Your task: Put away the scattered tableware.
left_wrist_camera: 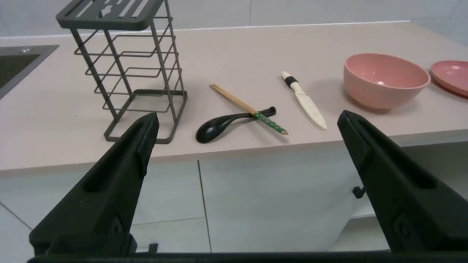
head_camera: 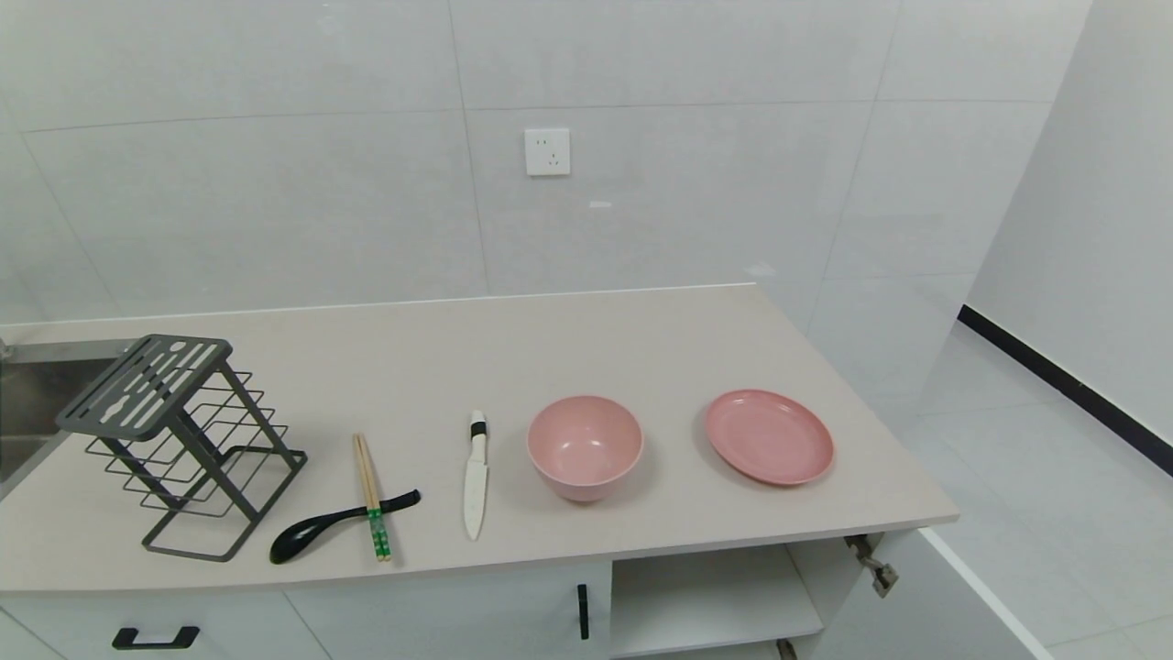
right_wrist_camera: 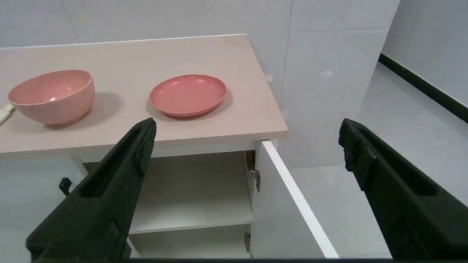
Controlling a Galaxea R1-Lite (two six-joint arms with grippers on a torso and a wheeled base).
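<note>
Pink bowl (head_camera: pixel 585 446), pink plate (head_camera: pixel 768 434): sitting lower right above open cabinet (head_camera: pixel 706 596), likely their destination. Knife (head_camera: pixel 475 477), chopsticks (head_camera: pixel 371 495), ladle (head_camera: pixel 295 543): lying beside rack (head_camera: pixel 147 380), lower left. Left gripper (left_wrist_camera: pixel 246 123), right gripper (right_wrist_camera: pixel 247 128): gaping, empty.

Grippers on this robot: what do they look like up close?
The left gripper and the right gripper look alike: each has two matte black jaws, long angular wedges, broad at the base and narrowing to blunt tips, with plain, unmarked surfaces.
</note>
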